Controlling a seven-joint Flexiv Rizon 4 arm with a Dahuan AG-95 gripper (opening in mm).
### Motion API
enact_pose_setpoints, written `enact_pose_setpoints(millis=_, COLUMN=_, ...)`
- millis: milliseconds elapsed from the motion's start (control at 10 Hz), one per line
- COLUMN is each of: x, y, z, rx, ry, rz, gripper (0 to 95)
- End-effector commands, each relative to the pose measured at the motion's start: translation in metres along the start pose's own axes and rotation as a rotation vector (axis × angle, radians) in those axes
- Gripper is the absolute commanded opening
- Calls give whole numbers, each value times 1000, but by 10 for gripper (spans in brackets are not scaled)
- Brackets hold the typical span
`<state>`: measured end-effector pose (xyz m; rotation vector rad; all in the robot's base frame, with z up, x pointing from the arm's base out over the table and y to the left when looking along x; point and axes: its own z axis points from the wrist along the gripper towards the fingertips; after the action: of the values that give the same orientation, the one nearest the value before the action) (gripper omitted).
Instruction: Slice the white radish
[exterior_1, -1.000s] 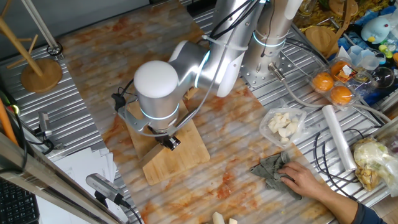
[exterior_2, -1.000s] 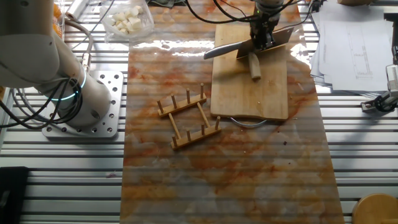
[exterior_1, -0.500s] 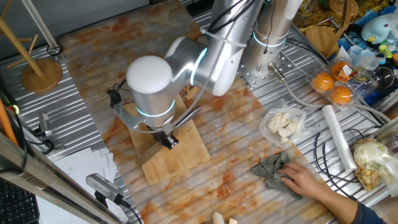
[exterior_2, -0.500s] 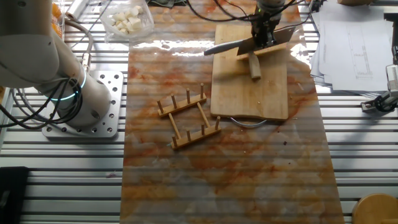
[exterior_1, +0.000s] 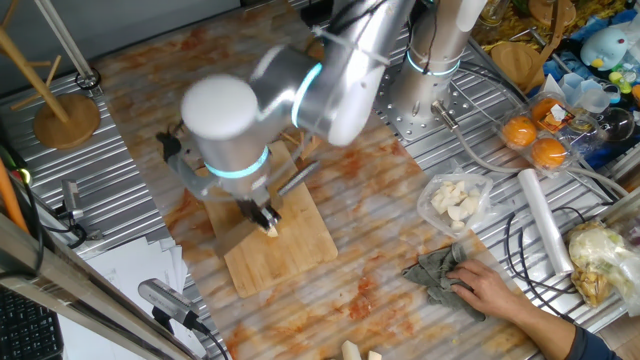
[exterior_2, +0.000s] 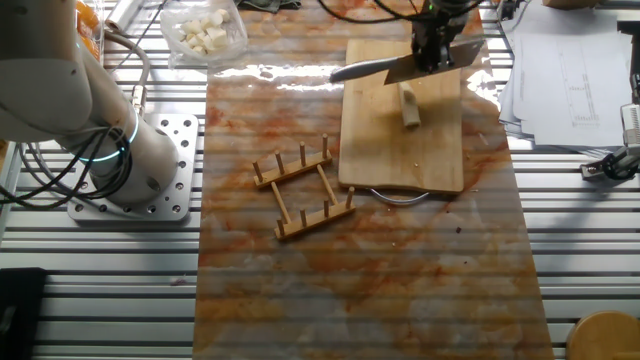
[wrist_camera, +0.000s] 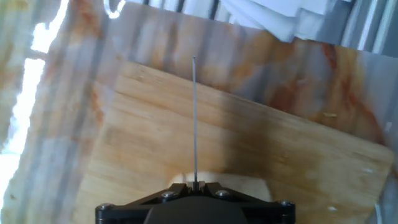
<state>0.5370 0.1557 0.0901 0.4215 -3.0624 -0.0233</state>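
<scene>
The white radish (exterior_2: 410, 105) is a pale tapered strip lying on the wooden cutting board (exterior_2: 400, 150). In the hand view its end (wrist_camera: 219, 182) shows just under the jaws. My gripper (exterior_2: 437, 48) is shut on a knife whose blade (exterior_2: 385, 68) sticks out sideways above the board's far end, just beyond the radish. In the hand view the blade (wrist_camera: 194, 118) appears edge-on as a thin line rising from the gripper (wrist_camera: 194, 185). In the first fixed view the blurred arm hides much of the board (exterior_1: 290, 250); the radish (exterior_1: 270, 229) shows below the gripper (exterior_1: 260, 213).
A small wooden rack (exterior_2: 305, 185) lies left of the board. A bag of whitish pieces (exterior_1: 455, 200) sits to the right, near a person's hand on a grey cloth (exterior_1: 445, 275). Oranges (exterior_1: 535, 140), a plastic roll (exterior_1: 545, 225), papers (exterior_2: 570, 70) and a wooden stand (exterior_1: 65, 115) ring the area.
The arm has risen a little in the first fixed view. The knife has risen off the radish and shifted toward the board's far end; the radish has not moved.
</scene>
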Motion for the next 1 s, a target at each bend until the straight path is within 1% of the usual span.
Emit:
enact_pose_setpoints(millis=100, x=17, y=-7, z=-2, rx=-9, ry=-8, rz=12, gripper=0)
enact_pose_setpoints(millis=200, x=26, y=-11, z=0, rx=-27, ry=-8, rz=24, gripper=0)
enact_pose_setpoints(millis=300, x=31, y=-13, z=2, rx=-34, ry=-9, rz=23, gripper=0)
enact_pose_setpoints(millis=400, x=38, y=-14, z=3, rx=-51, ry=-8, rz=30, gripper=0)
enact_pose_setpoints(millis=700, x=41, y=-12, z=1, rx=-50, ry=2, rz=27, gripper=0)
enact_pose_setpoints(millis=900, x=41, y=-9, z=3, rx=-39, ry=-6, rz=24, gripper=0)
enact_pose_setpoints(millis=1000, x=40, y=-8, z=3, rx=-43, ry=-13, rz=24, gripper=0)
